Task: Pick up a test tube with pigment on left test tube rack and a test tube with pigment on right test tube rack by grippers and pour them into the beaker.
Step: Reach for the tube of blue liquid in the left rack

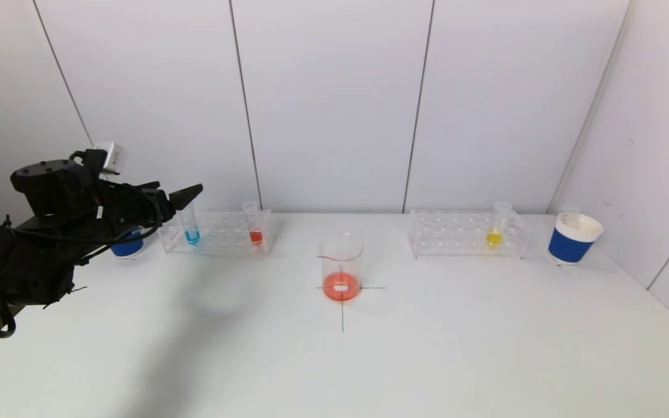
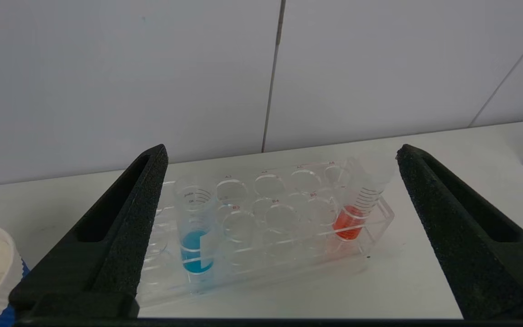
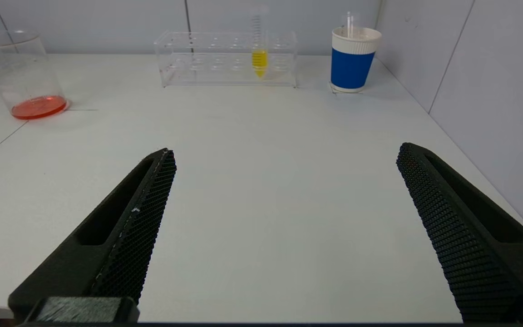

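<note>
- Left gripper, jaws wide and empty, hovers near the left rack; blue tube just at its 6 o'clock.
- Right gripper, wide and empty, faces the yellow tube at 12 o'clock, well apart.

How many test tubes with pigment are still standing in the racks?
3: blue tube and red tube in the left rack, yellow tube in the right rack. None seems hidden.

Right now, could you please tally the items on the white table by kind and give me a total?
Clear plastic test tube racks: 2 (left, right)
Test tubes with pigment: 3 (blue, red, yellow)
Clear glass beaker with red liquid: 1
Blue-and-white paper cups: 2 (left, right)
Total: 8
</note>
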